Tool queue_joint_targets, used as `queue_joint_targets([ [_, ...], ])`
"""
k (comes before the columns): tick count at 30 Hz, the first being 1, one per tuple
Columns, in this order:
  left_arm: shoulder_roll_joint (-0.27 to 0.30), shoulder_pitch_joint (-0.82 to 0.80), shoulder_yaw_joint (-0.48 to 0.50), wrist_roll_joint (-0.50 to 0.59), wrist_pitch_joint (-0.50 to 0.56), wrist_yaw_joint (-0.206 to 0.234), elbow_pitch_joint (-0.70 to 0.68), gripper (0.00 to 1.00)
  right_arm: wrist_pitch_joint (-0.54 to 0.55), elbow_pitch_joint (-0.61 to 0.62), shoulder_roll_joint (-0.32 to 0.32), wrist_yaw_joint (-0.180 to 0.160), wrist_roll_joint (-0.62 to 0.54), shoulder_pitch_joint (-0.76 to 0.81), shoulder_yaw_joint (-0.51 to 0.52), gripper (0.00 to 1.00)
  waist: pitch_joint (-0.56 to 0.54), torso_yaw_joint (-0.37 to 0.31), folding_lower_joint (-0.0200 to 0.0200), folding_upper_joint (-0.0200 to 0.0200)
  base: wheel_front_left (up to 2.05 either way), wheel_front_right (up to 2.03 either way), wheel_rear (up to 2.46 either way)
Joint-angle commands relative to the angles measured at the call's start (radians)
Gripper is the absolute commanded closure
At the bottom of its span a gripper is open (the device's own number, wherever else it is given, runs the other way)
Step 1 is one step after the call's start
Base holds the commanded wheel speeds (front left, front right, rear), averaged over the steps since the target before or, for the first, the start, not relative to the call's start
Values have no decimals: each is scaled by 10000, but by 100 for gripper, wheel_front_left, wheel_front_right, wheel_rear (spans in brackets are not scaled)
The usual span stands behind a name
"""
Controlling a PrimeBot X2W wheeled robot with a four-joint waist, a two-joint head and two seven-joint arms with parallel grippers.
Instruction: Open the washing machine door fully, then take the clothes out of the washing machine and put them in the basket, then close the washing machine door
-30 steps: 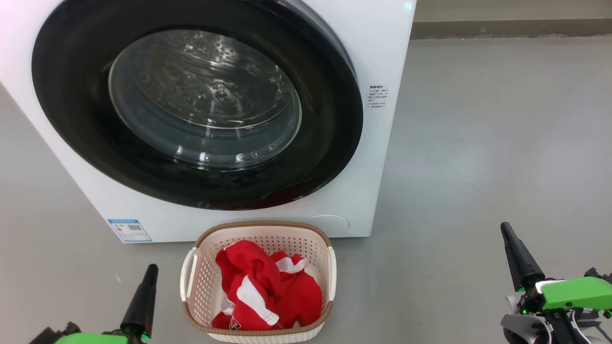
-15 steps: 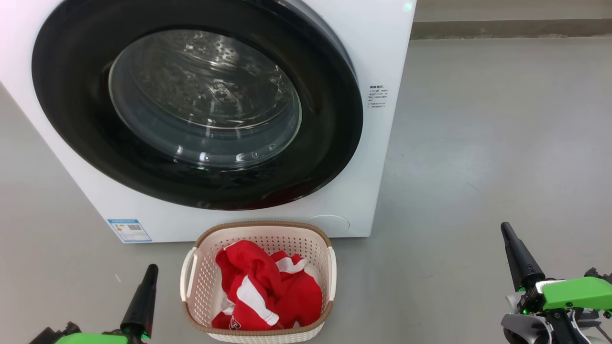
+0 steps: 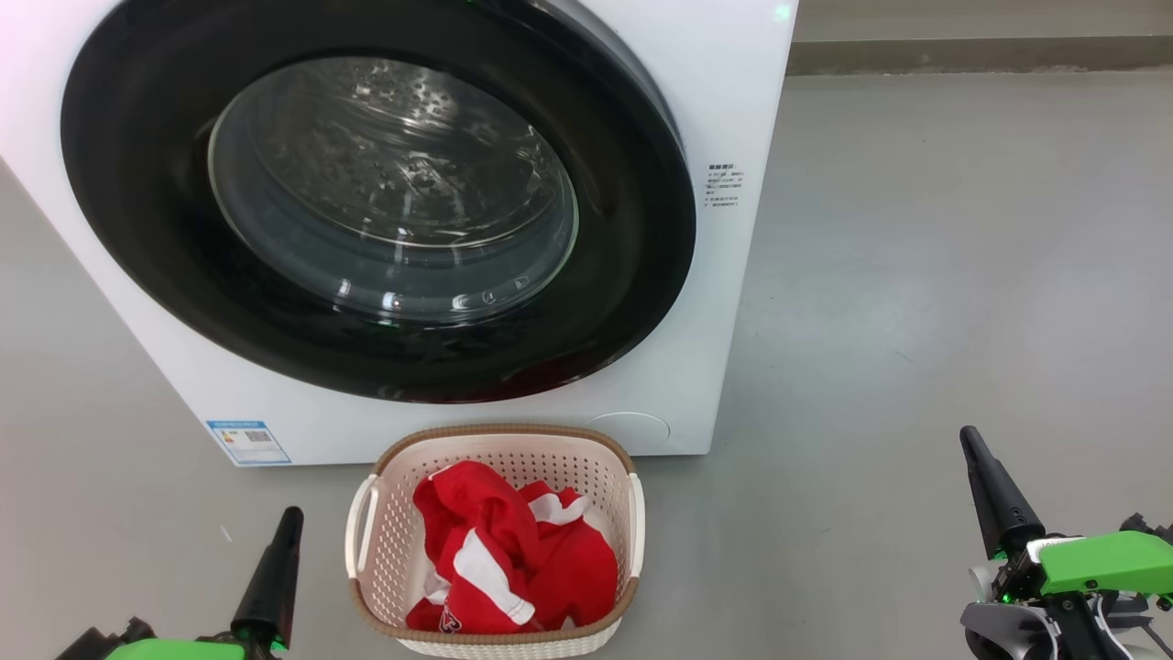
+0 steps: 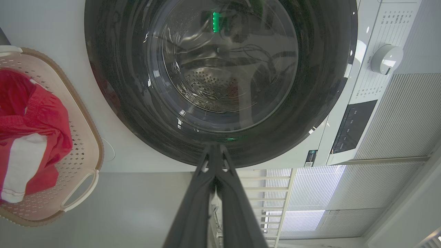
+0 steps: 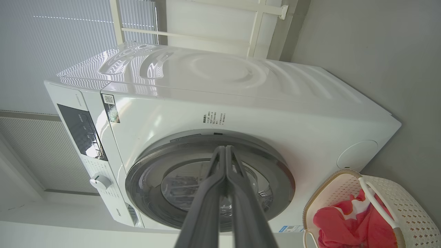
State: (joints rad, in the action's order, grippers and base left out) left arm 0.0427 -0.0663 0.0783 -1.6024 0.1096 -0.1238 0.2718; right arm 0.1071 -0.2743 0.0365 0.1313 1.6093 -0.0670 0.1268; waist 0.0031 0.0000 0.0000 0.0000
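Observation:
The white washing machine (image 3: 733, 110) stands ahead with its round black door (image 3: 137, 229) closed flat against the front; through the glass I see bare steel drum. On the floor right before it sits the cream basket (image 3: 499, 438), and the red and white clothes (image 3: 513, 550) lie heaped inside it. My left gripper (image 3: 286, 519) rests low at the basket's left, shut and holding nothing. My right gripper (image 3: 970, 442) is far to the right, also shut and holding nothing. In the left wrist view the shut fingers (image 4: 215, 151) point at the door (image 4: 113, 86); the right wrist view has the fingers (image 5: 225, 151) pointing at the machine (image 5: 241, 103).
Grey floor (image 3: 962, 275) spreads wide to the right of the machine. A small blue label (image 3: 247, 442) marks the machine's lower left corner. The control panel and dial (image 4: 386, 60) show in the left wrist view, with slatted blinds (image 4: 396, 120) behind.

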Motion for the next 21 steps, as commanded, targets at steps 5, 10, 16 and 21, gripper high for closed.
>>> queue_joint_targets([
  [5, 76, -417, 356, -62, 37, -69, -269, 100, 56, 296, 149, -6, -2, -409, -137, 100, 0, 0, 0, 0, 0, 0, 0],
  [10, 76, -417, 356, -62, 37, -69, -269, 100, 57, 296, 148, -6, -3, -409, -135, 100, 0, 0, 0, 0, 0, 0, 0],
  [16, 76, -417, 355, -62, 37, -69, -269, 100, 58, 296, 147, -6, -4, -409, -134, 100, 0, 0, 0, 0, 0, 0, 0],
  [21, 76, -417, 355, -62, 37, -69, -269, 100, 59, 296, 146, -6, -5, -409, -133, 100, 0, 0, 0, 0, 0, 0, 0],
])
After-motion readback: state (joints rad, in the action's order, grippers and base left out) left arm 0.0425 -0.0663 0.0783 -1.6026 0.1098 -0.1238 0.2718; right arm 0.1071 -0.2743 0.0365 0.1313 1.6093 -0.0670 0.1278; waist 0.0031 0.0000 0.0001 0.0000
